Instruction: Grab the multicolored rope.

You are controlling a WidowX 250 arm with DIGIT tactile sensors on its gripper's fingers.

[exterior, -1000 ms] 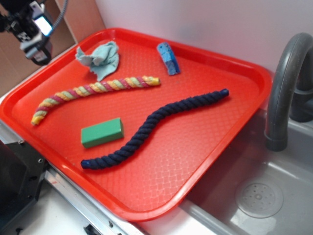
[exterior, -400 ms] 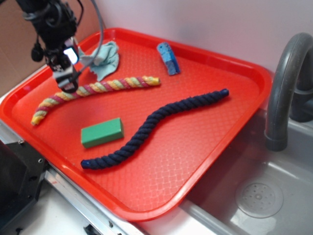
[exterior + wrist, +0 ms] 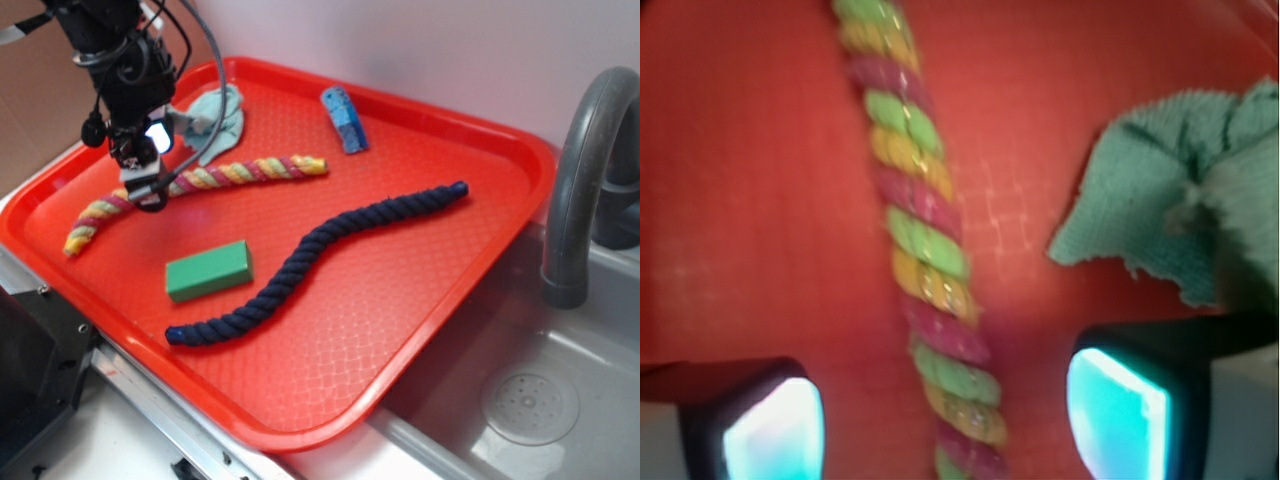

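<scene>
A wide red plastic tray with a waffle texture and raised rim holds everything. A dark navy twisted rope snakes across its middle; the multicolored rope, thick twisted cotton, lies toward the far left. The gripper hangs over it, fingers spread wide either side. A crumpled teal cloth sits just beyond, a green block nearer.

I find no readable text, label, brand, number or sign in either view; nothing on the tray or the things on it carries any lettering I can make out.
</scene>
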